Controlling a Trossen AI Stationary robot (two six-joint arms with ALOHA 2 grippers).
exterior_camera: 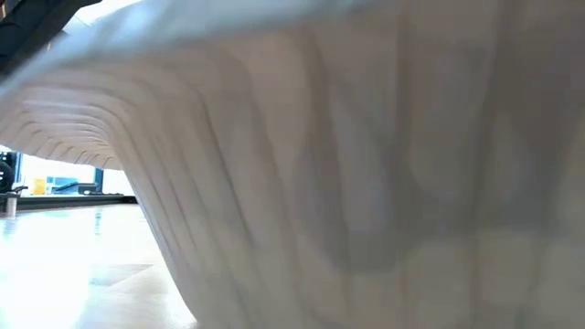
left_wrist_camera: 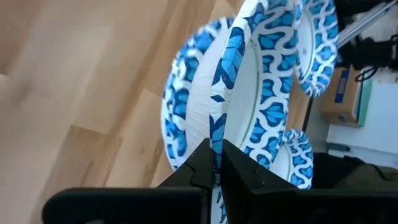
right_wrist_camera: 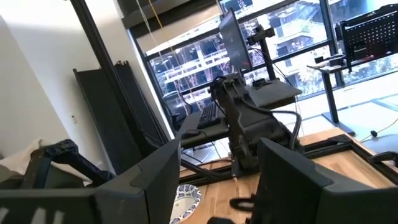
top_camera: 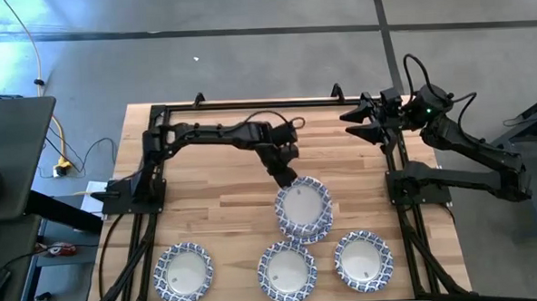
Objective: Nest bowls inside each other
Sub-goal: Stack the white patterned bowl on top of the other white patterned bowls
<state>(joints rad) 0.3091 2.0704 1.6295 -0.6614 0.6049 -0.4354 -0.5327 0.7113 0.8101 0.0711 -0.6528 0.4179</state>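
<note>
Our left gripper (top_camera: 291,179) pinches the rim of the top bowl (top_camera: 303,203), which is still tilted above the one (top_camera: 315,228) at the middle of the table (top_camera: 217,212). Three single bowls (top_camera: 287,270) line the near edge. Our right gripper (top_camera: 356,121) waits spread apart at the far right corner.

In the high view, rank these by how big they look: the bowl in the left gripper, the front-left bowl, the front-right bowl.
1. Bowl held at its rim by the left gripper: slightly largest, though it sits higher, nearer the camera.
2. Front-left bowl and front-right bowl: look alike, so no ranking between them.
</note>
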